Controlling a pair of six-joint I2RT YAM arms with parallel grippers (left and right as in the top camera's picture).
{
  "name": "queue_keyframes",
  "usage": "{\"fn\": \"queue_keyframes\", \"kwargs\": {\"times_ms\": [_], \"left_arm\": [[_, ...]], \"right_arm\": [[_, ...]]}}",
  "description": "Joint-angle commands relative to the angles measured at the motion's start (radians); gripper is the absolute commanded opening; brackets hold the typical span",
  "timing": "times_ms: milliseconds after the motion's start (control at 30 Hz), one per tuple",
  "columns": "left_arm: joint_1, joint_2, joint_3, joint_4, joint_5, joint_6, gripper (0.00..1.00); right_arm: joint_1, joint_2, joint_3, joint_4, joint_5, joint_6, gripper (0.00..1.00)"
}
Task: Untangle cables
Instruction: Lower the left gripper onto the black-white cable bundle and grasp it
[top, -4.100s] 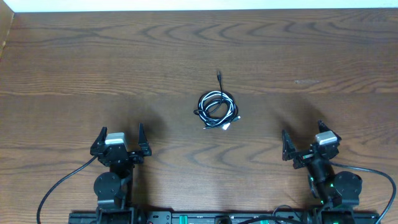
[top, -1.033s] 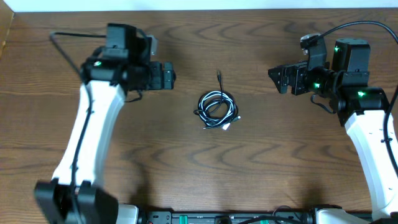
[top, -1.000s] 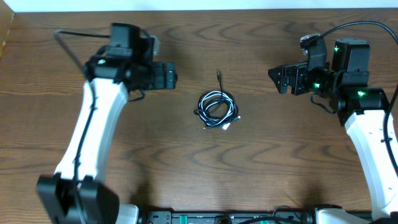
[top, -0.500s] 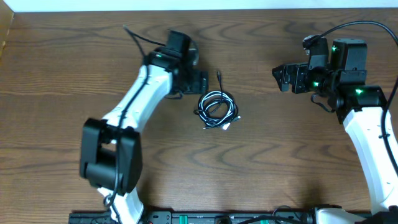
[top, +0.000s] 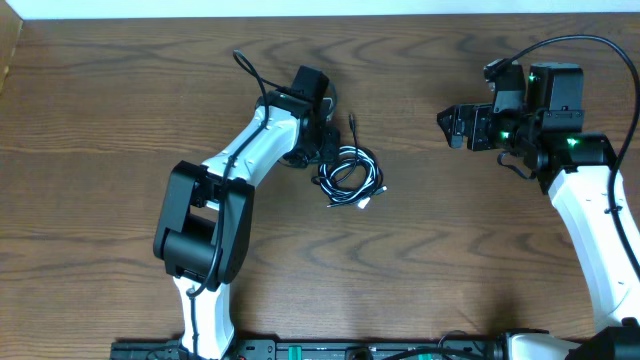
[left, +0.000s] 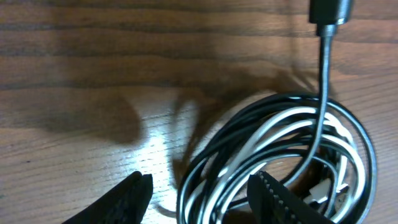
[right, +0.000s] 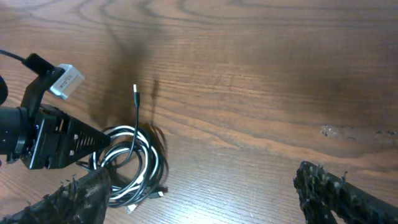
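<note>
Straddling the ten o'clock edge of the coiled cables at the centre of the desk, I am closing my left claw; my right claw is hanging wide, well apart at two o'clock.

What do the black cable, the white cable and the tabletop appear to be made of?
Black cable: probably rubbery plastic jacket, slightly glossy, highlights along its curves. White cable: similar smooth plastic, faint sheen. Tabletop: wood or wood-look laminate, dark grain lines, satin glare; I cannot tell which.
</note>
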Motion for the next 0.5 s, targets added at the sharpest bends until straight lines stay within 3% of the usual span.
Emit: {"fn": "queue_keyframes", "kwargs": {"times_ms": [0, 233, 467], "left_arm": [[0.003, 0.024, 0.020, 0.000, -0.034, -0.002, 0.52], [0.003, 0.032, 0.013, 0.003, -0.034, -0.002, 0.31], [0.000, 0.032, 0.005, 0.002, -0.033, -0.003, 0.30]], "right_arm": [[0.005, 0.007, 0.019, -0.004, 0.004, 0.013, 0.92], [0.005, 0.018, 0.019, -0.014, 0.003, 0.013, 0.93], [0.005, 0.019, 0.019, -0.014, 0.001, 0.013, 0.94]]}}
